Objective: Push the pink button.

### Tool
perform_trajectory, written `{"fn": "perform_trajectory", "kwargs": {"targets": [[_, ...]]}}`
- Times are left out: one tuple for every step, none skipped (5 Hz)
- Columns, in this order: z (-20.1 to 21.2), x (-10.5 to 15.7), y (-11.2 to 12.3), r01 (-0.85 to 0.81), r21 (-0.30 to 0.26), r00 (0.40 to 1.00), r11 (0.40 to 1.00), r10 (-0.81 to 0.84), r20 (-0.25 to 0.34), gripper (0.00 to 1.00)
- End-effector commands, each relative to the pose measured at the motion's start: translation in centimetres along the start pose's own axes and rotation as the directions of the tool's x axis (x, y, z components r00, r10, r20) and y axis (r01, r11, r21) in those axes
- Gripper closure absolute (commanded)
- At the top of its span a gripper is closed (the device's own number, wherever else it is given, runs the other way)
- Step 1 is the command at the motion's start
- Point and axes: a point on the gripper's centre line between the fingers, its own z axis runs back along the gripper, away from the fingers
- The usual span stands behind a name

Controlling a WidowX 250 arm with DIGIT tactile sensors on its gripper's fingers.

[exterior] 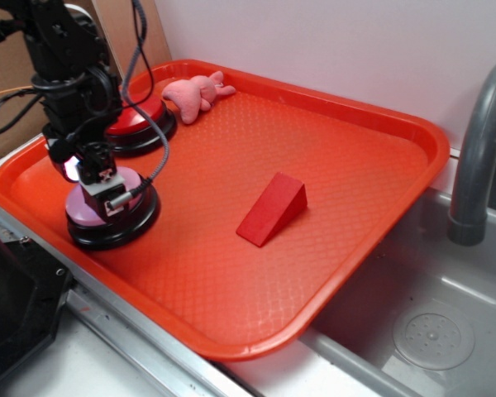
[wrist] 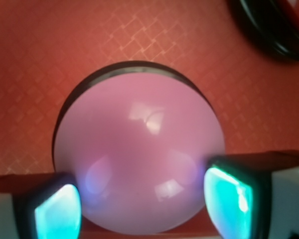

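Risk lies in released jaws (wrist: 139, 199) straddling the glossy pale pink domed button on its black base (wrist: 139, 149) directly beneath: descending off-centre, they could skid down its slick curve without pressing.

Red button (exterior: 136, 124) half hidden (arm (exterior: 66, 58) blocks).

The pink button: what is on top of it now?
The hand sits over the pink button, its two fingers spread across the dome. Whether they touch it cannot be seen. The dome's far side is hidden behind the hand in the exterior view.
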Motion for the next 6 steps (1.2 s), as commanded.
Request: {"fn": "perform_trajectory", "kwargs": {"targets": [[3.4, 0.6, -0.2, -0.007, -0.017, 0.997, 1.0, 0.008, 0.074, 0.0], [6.0, 0.3, 0.3, -0.007, -0.018, 0.998, 1.0, 0.009, 0.059, 0.0], [6.6, 0.4, 0.6, -0.038, -0.02, 0.999, 0.999, 0.038, -0.018, 0.0], [6.8, -0.1, 0.8, -0.045, -0.053, 0.999, 0.998, 0.044, -0.019, 0.0], [7.7, -0.5, 1.1, -0.065, -0.04, 0.998, 0.997, 0.065, 0.003, 0.0], [8.4, -1.0, 2.0, -0.088, -0.072, 0.996, 0.994, 0.09, 0.023, 0.0]]}}
